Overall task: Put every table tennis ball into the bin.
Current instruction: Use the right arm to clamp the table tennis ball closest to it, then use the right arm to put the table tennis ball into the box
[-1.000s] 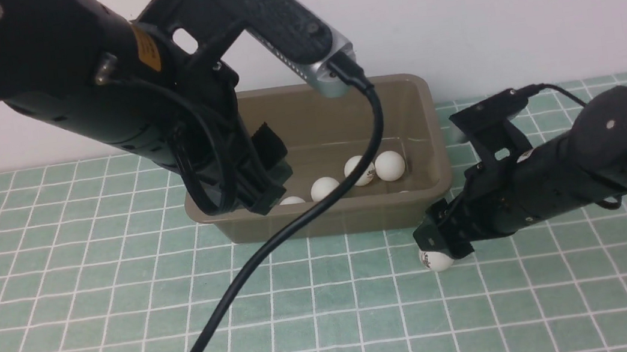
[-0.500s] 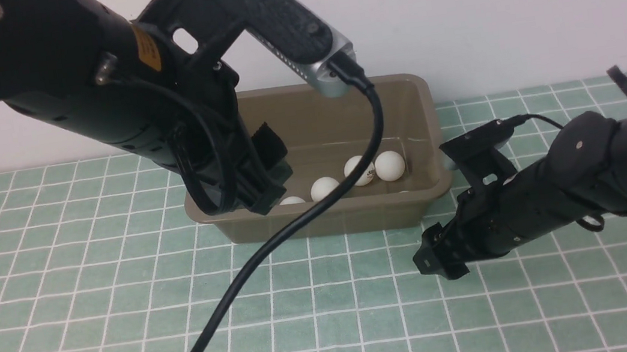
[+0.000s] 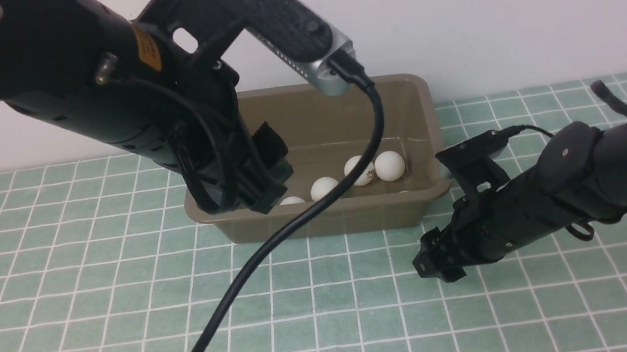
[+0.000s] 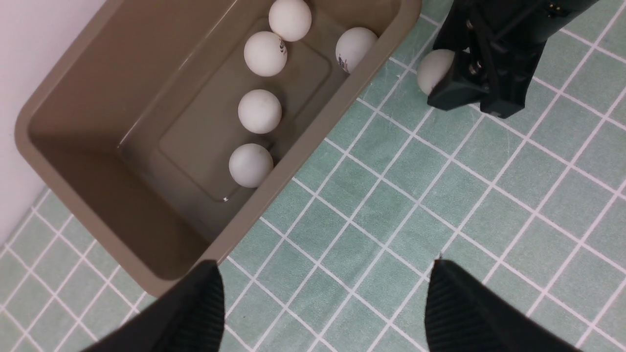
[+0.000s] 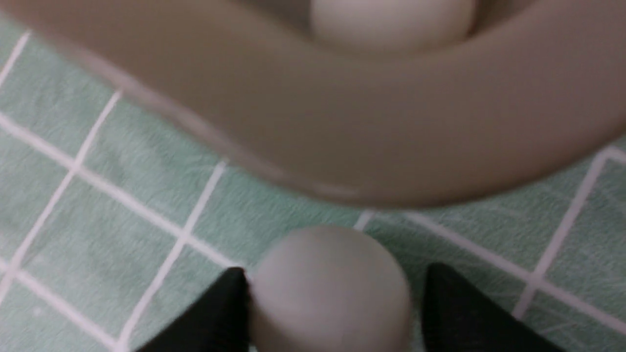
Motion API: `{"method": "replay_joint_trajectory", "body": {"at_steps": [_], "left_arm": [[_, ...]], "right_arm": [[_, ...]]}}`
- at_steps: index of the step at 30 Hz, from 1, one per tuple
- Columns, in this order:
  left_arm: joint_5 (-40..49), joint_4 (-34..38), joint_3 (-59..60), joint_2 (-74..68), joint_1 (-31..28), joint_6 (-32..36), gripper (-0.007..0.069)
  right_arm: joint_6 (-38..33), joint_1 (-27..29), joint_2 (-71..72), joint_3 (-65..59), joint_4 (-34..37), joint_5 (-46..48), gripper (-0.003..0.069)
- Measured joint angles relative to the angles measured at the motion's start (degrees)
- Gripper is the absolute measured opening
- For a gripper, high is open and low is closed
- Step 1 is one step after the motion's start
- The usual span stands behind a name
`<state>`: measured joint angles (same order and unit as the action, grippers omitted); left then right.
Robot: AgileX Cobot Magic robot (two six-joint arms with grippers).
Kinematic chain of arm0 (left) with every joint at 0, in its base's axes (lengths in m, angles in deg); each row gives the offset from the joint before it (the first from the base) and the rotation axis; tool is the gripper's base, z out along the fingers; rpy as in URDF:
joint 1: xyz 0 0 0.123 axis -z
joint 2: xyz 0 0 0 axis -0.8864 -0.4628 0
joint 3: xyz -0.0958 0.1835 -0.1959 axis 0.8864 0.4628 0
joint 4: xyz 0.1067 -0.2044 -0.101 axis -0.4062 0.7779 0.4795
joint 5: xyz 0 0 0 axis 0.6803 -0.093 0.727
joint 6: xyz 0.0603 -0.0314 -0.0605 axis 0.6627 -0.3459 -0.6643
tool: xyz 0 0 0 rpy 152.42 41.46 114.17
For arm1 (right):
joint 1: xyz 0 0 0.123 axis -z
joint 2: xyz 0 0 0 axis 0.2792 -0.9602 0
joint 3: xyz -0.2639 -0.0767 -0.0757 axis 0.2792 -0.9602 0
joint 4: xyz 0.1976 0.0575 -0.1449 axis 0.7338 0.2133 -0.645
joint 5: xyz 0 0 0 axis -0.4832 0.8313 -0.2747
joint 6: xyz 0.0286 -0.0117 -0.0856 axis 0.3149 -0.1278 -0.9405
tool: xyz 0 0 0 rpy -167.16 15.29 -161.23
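right jaws dropped over a ball only wrist views show.

Six table tennis balls, five inside, one outside, one bin.

We cannot see the small white table tennis ball behind the black right gripper in front view, half hidden from the left wrist, olive-brown plastic bin blurred in our right wrist view.

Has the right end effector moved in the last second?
Yes. The right end effector has dropped lower relative to the near wall of the olive-brown rectangular plastic bin.
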<state>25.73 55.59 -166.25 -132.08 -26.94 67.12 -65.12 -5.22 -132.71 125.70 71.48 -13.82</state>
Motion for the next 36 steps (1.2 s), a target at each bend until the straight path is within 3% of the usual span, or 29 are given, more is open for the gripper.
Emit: {"method": "replay_joint_trajectory", "body": {"at_steps": [2,9,16,22,26,36], "left_arm": [[0.00,0.00,0.00,0.00,0.00,-0.43,0.0492],[-0.32,0.00,0.00,0.00,0.00,-0.42,0.0492],[-1.38,0.00,0.00,0.00,0.00,-0.56,0.0492],[-1.42,0.35,0.00,0.00,0.00,-0.81,0.0492],[-1.49,0.35,0.00,0.00,0.00,-1.09,0.0492],[-2.23,-0.34,0.00,0.00,0.00,-4.19,0.0492]], "right_arm": [[0.20,0.00,-0.06,0.00,0.14,-1.45,0.0363],[1.25,1.86,2.18,-0.17,-4.17,-1.20,0.0362],[6.41,10.76,12.01,-0.29,-14.35,15.46,0.0362],[1.73,10.84,15.54,6.80,-5.84,18.76,0.0362],[-2.06,8.95,8.20,18.60,1.22,21.31,0.0362],[2.41,8.63,-9.15,36.13,-0.04,27.46,0.0362]]}}
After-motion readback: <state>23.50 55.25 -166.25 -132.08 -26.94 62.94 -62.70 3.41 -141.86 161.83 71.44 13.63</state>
